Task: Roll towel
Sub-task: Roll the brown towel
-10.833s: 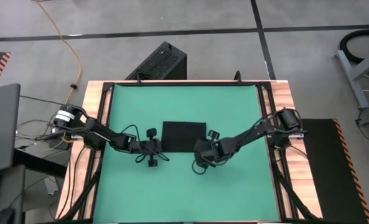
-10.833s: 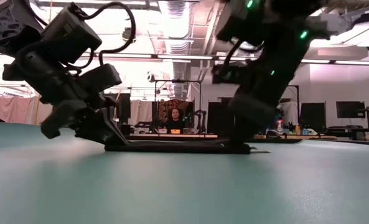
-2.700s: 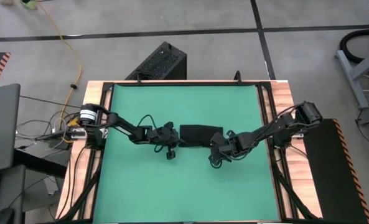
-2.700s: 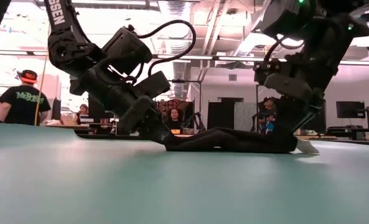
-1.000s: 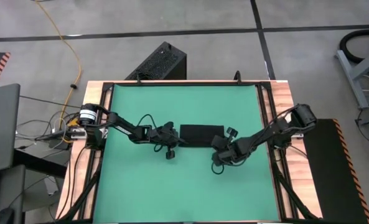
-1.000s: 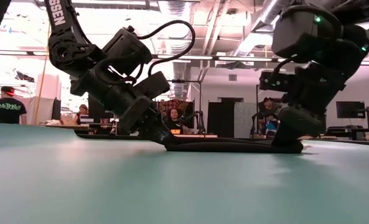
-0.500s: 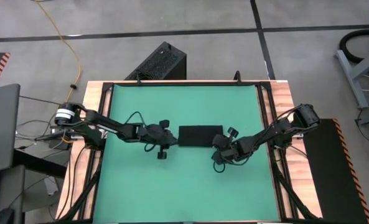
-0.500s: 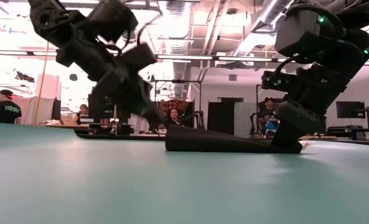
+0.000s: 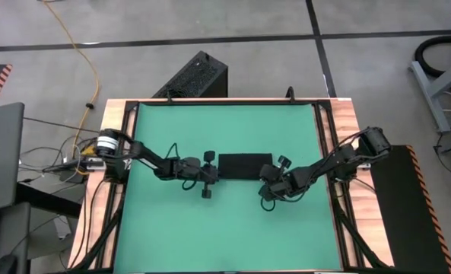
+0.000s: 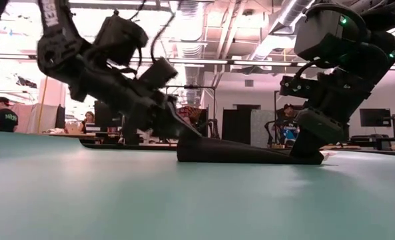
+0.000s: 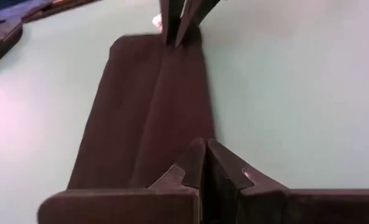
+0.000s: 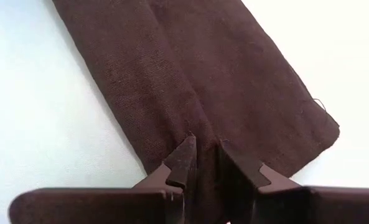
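Note:
The towel (image 9: 245, 165) is a narrow folded strip of black cloth lying across the middle of the green mat (image 9: 225, 228). Its left end (image 10: 184, 150) stands thicker than its right, and a small white tag (image 10: 327, 157) shows at the right end. My left gripper (image 9: 214, 172) is shut, slanting down with its tips at the towel's left end (image 11: 172, 174). My right gripper (image 9: 273, 173) is down on the towel's right end, shut on the cloth. My left gripper has its shut fingertips (image 11: 200, 149) at the towel's left end, slanting down from the table's left. Whether they touch the cloth, I cannot tell. My right gripper pinches a raised crease (image 12: 203, 134) at the towel's right end between its two fingers, coming steeply from above and from the right. The towel lies on the mat.
A hard black ribbed box (image 9: 195, 76) stands on the floor beyond the table's far edge. Wooden borders (image 9: 347, 137) frame the mat. Bare mat lies near and far of the towel. People (image 10: 7, 117) are in the room behind.
My left gripper drew back from the towel toward the table's left and rose, then came back down to the towel's left end. That end, flat under the fingers before, now stands up thicker.

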Robot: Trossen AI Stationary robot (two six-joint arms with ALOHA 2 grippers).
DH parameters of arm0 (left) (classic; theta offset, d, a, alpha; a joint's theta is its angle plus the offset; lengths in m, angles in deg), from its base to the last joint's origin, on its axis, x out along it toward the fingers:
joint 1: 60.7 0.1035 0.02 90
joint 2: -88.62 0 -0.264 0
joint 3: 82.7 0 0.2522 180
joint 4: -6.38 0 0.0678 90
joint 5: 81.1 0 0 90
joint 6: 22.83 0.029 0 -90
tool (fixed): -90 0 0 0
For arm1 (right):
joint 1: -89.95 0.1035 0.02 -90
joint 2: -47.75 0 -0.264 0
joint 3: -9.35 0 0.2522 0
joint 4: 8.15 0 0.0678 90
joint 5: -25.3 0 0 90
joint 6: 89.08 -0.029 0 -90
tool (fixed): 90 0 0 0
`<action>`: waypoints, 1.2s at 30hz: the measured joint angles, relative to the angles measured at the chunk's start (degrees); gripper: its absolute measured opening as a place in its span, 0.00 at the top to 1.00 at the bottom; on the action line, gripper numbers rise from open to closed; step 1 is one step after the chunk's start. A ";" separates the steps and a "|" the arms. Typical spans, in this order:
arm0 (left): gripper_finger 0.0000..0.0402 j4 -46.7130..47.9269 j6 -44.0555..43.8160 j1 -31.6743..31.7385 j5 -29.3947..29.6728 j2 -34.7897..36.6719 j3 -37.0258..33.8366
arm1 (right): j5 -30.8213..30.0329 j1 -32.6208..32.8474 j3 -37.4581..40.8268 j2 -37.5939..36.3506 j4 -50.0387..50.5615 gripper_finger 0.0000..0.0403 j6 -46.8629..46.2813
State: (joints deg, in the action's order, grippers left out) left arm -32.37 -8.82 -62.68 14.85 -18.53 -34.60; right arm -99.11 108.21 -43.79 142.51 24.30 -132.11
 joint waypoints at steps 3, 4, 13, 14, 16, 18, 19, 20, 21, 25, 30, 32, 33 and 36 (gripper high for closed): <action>0.99 0.33 -0.23 0.07 1.43 -2.40 1.51 | 0.15 0.00 0.01 0.02 -0.31 0.78 0.01; 0.99 0.29 -0.79 0.11 2.25 -3.15 1.57 | 0.12 0.03 0.00 0.02 -0.64 0.78 0.02; 1.00 1.61 -8.04 1.49 4.12 -5.43 1.57 | 0.54 0.21 0.00 0.03 0.03 0.78 0.07; 1.00 1.73 -8.96 1.71 4.21 -5.43 1.47 | 0.23 0.42 -0.03 0.02 -0.10 0.78 0.23; 1.00 2.71 -10.03 2.15 3.99 -5.43 1.45 | -1.11 1.19 -0.46 -0.62 0.64 0.78 1.52; 1.00 3.76 -10.28 2.39 3.34 -5.43 1.45 | -3.15 2.04 -1.04 -1.91 1.63 0.77 2.92; 1.00 4.22 -10.30 2.43 3.26 -5.44 1.45 | -3.85 2.50 -1.12 -3.07 2.96 0.77 2.99; 1.00 4.58 -10.33 2.44 3.20 -5.45 1.45 | -4.62 2.92 -1.42 -4.49 4.56 0.77 2.99; 1.00 5.11 -10.38 2.45 3.17 -5.45 1.45 | -5.52 3.23 -1.83 -6.16 5.75 0.77 3.06; 1.00 6.06 -10.63 2.49 2.25 -5.43 1.47 | -7.26 3.89 -1.96 -12.40 9.53 0.73 3.51; 1.00 6.30 -10.80 2.47 2.12 -5.43 1.48 | -7.75 6.14 -2.01 -16.88 6.90 0.64 14.04; 1.00 6.31 -10.85 2.47 2.00 -5.43 1.46 | -7.90 6.75 -1.54 -16.84 4.68 0.60 19.17; 1.00 6.29 -10.96 2.47 2.00 -5.43 1.45 | -8.35 6.89 -0.91 -16.68 3.36 0.58 21.31; 1.00 6.39 -11.19 2.47 2.00 -5.43 1.45 | -9.38 6.39 2.15 -16.59 -1.97 0.56 25.49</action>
State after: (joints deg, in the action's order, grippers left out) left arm -25.98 -20.01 -60.21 16.84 -23.95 -33.15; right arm -108.49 114.60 -41.64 125.92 22.33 -106.62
